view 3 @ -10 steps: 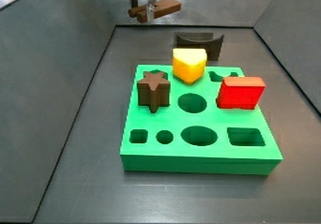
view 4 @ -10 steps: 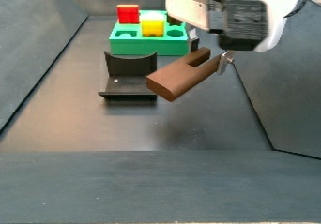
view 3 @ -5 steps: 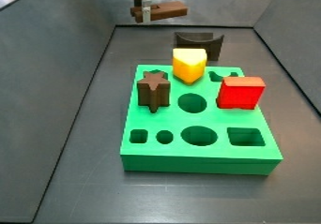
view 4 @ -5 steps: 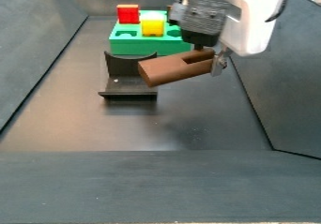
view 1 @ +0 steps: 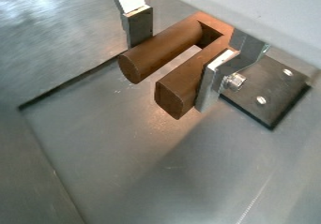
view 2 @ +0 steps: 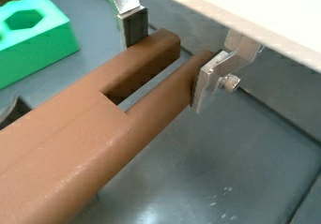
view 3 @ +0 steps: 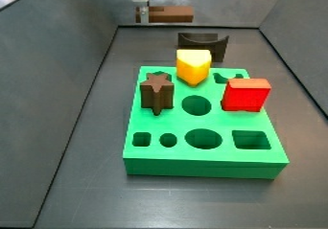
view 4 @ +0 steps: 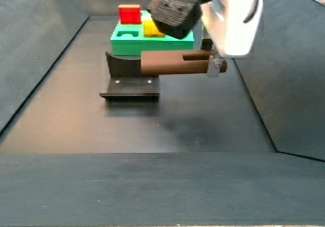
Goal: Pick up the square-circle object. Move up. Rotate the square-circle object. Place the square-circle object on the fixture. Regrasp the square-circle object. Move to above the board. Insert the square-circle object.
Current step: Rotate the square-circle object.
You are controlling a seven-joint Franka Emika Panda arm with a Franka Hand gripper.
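Note:
My gripper (view 4: 219, 64) hangs in the air, shut on the square-circle object (view 4: 176, 63), a reddish-brown peg that lies level and sticks out sideways. In both wrist views the silver fingers (view 1: 135, 23) clamp the two prongs of the peg (view 1: 170, 64), and its solid end runs away from the gripper (view 1: 175, 48). The same grip (view 2: 172, 57) on the peg (view 2: 88, 125) shows from the opposite side. The dark fixture (view 4: 129, 74) with its scooped top stands on the floor below, in front of the green board (view 4: 146, 41). In a side view the gripper (view 3: 141, 10) and peg (view 3: 171, 13) sit high behind the fixture (view 3: 201, 44).
On the green board (view 3: 263, 161) stand a dark star-shaped peg (view 3: 157, 91), a yellow block (view 3: 193, 67) and a red block (view 3: 245, 94). Grey walls slope up on both sides of the dark floor. A corner of the board (view 2: 32, 36) shows in a wrist view.
The gripper has turned at the wrist. The peg has swung round sideways, staying level, still held.

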